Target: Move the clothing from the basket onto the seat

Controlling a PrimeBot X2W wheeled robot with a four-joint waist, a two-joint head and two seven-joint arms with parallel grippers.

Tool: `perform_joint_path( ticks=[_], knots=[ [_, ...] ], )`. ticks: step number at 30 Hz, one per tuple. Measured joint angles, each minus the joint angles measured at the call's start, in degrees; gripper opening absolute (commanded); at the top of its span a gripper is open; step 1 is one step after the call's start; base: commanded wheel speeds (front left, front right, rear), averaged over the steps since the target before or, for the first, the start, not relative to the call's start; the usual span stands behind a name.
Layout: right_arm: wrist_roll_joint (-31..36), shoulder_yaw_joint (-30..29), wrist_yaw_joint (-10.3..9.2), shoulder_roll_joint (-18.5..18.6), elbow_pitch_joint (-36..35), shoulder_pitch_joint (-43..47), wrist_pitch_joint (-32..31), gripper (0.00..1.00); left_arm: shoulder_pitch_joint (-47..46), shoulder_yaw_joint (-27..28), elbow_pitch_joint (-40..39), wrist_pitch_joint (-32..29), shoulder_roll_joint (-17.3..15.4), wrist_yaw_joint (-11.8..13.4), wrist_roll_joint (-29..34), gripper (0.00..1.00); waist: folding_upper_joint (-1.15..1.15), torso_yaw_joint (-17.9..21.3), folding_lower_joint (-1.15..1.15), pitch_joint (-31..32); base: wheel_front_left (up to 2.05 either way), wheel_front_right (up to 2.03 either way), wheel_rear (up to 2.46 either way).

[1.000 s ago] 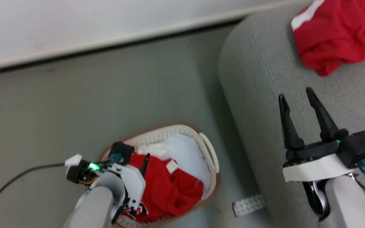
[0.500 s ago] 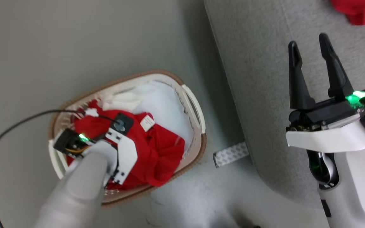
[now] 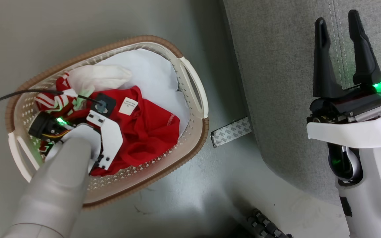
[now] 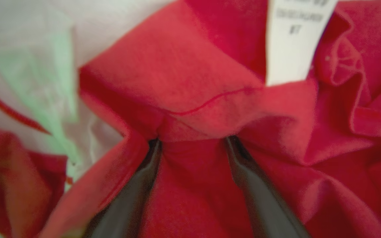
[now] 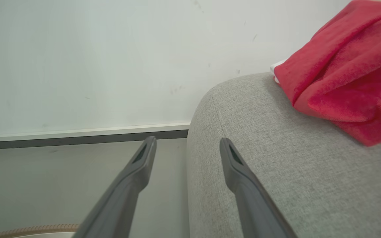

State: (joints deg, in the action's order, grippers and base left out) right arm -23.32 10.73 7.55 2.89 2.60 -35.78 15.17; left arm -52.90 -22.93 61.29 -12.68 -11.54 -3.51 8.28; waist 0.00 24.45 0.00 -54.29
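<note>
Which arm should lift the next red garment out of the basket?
Left. The left gripper is down in the basket, fingers apart and pressed into the red garment. The right gripper hangs open by the seat, away from the basket.

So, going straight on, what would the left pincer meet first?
The red clothing: the tips of the left pincer are buried in a fold of it. What lies beneath is hidden.

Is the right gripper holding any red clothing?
No, the right gripper has its two fingers spread apart with nothing between them, near the grey seat.
</note>
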Motion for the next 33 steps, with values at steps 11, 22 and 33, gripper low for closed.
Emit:
perform_joint_path(
  ticks=[11, 22, 33],
  knots=[
    [2.3, -3.3, 0.0, 0.0, 3.0, 1.6, 0.0, 1.0, 0.8, 1.0, 2.1, 6.8, 5.4, -1.0, -4.9, 0.0, 0.0, -2.4, 0.0, 4.5, 0.0, 0.0, 0.0],
    [8.3, -7.5, 0.0, -0.1, 8.5, 11.0, 0.0, 1.0, 9.2, -2.1, -0.4, 13.7, 8.5, -3.6, -13.7, 0.0, 0.0, -9.3, 0.0, 18.6, 0.0, 0.0, 0.0],
    [11.3, -10.3, 0.0, -0.1, 12.6, 21.5, 0.0, 1.0, 18.4, -10.2, -15.7, 12.8, 8.7, -3.6, -28.9, 0.0, 0.0, -17.8, -0.01, 37.1, 0.0, 0.0, 0.0]
  ],
)
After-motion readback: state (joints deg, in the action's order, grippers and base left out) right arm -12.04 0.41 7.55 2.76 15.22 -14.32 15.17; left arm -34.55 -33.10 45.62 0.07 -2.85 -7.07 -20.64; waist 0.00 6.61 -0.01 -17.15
